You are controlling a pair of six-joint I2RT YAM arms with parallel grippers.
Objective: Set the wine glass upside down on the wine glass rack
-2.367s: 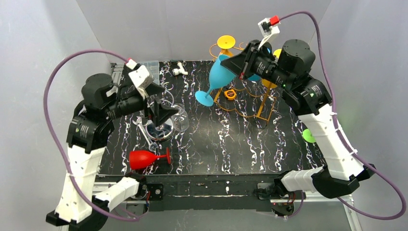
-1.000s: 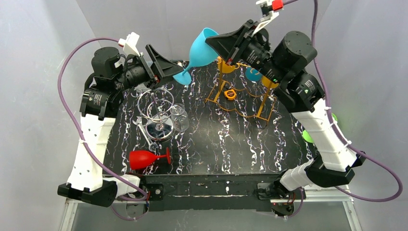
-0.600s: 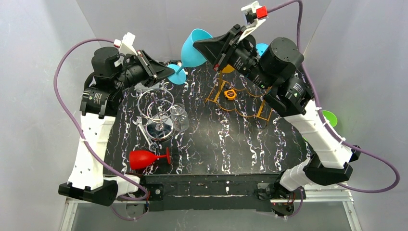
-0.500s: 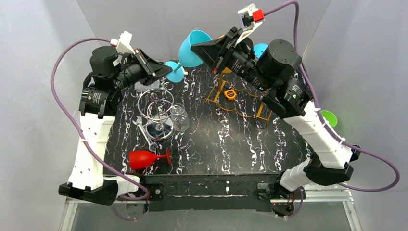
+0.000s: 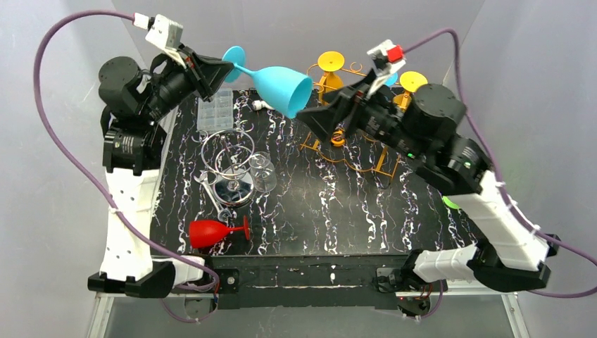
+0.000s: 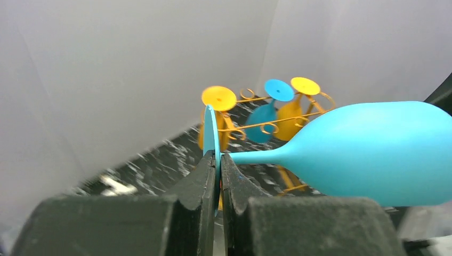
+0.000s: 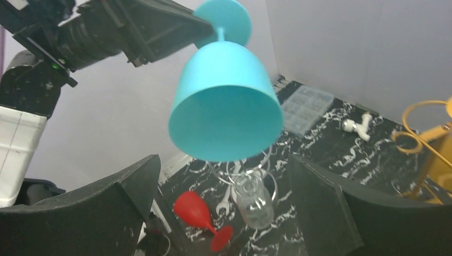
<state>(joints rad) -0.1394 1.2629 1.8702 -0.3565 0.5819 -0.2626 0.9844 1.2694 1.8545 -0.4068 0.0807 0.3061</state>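
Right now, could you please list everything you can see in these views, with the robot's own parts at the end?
blue wine glass: 1, light blue, in the air over the table's far edge, held by its foot
orange rack: 1, orange wire, far right of the table
yellow glasses: 2, yellow, upside down on the rack
second blue glass: 1, blue, upside down on the rack between them
red wine glass: 1, red, on its side, near left
wire stand: 1, silver, left of centre
clear glass: 1, transparent, beside the stand
compartment box: 1, clear, far left
small fitting: 1, white, far edge
green object: 1, green, mostly hidden behind the right arm
table: 1, black with white veins
left gripper: shut on the glass's foot
right gripper: open, by the bowl
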